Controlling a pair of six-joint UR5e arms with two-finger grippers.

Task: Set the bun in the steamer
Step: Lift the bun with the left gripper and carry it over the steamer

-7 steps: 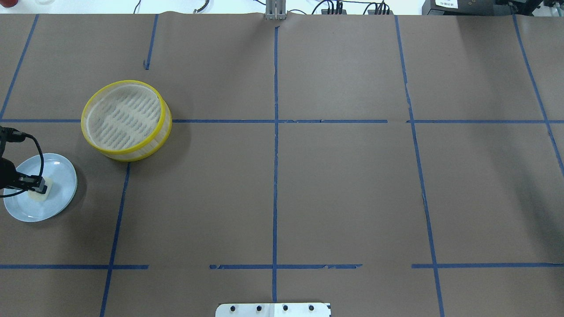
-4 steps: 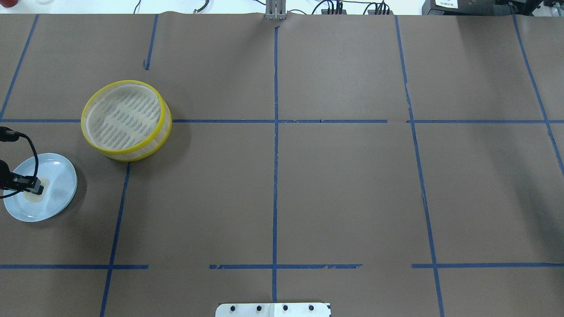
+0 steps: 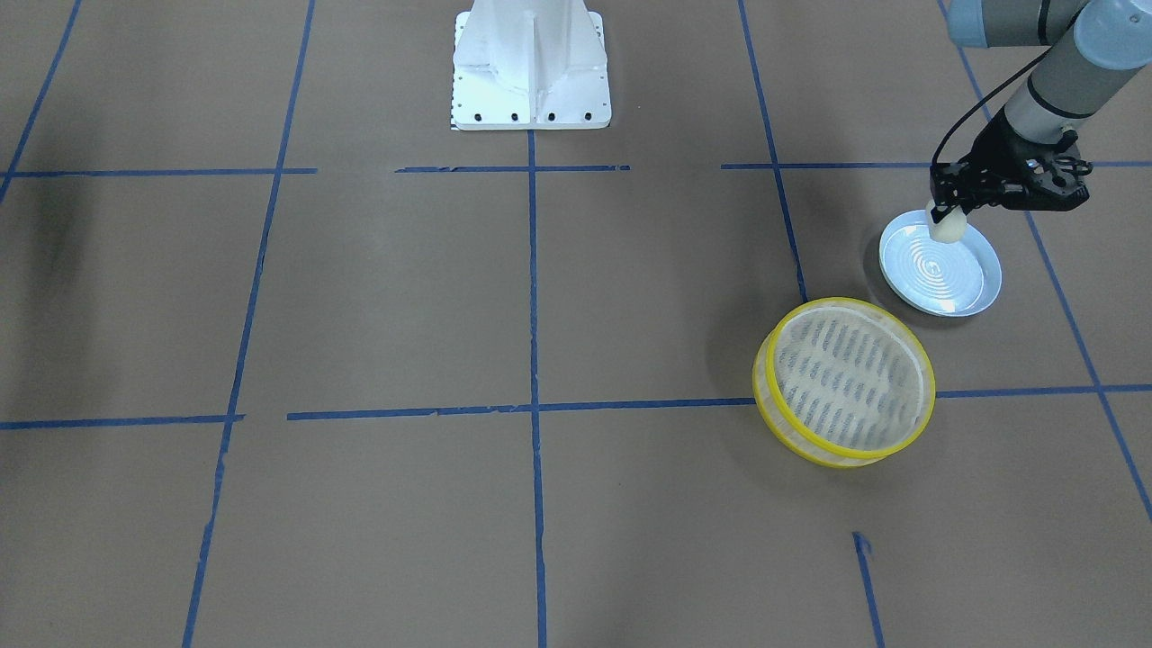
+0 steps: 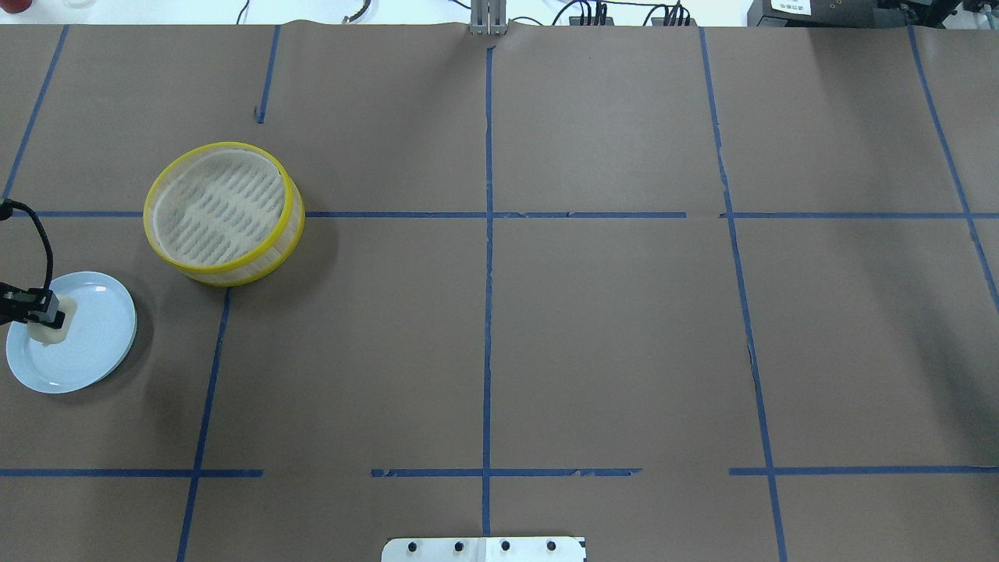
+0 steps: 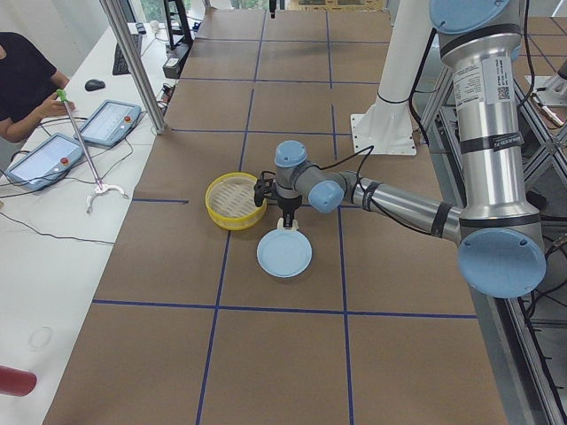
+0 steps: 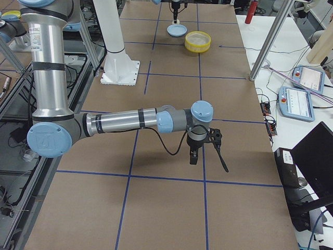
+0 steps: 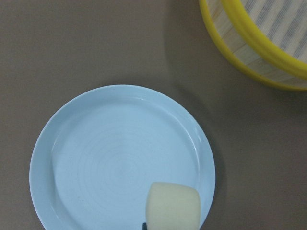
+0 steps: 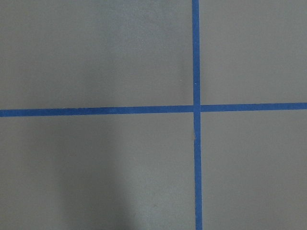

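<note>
The bun (image 4: 56, 326), a small cream-white lump, is held in my left gripper (image 4: 43, 316), lifted a little over the pale blue plate (image 4: 90, 351). In the front-facing view the bun (image 3: 945, 227) hangs below the gripper (image 3: 943, 209) over the plate's rim (image 3: 954, 279). The left wrist view shows the bun (image 7: 172, 207) above the plate (image 7: 105, 153). The steamer (image 4: 222, 207), yellow-rimmed with a slotted floor, stands empty beyond and to the right of the plate. My right gripper (image 6: 205, 151) shows only in the exterior right view; it is open.
Brown paper with blue tape lines covers the table (image 4: 609, 328). The robot's white base (image 3: 531, 63) stands at the table's near edge. The steamer's wall (image 7: 259, 52) lies close to the plate in the left wrist view. Operators' tablets (image 5: 53, 155) lie on a side desk.
My left gripper has moved left and up with the bun, lifting it off the middle of the plate. The steamer and plate have not moved.
</note>
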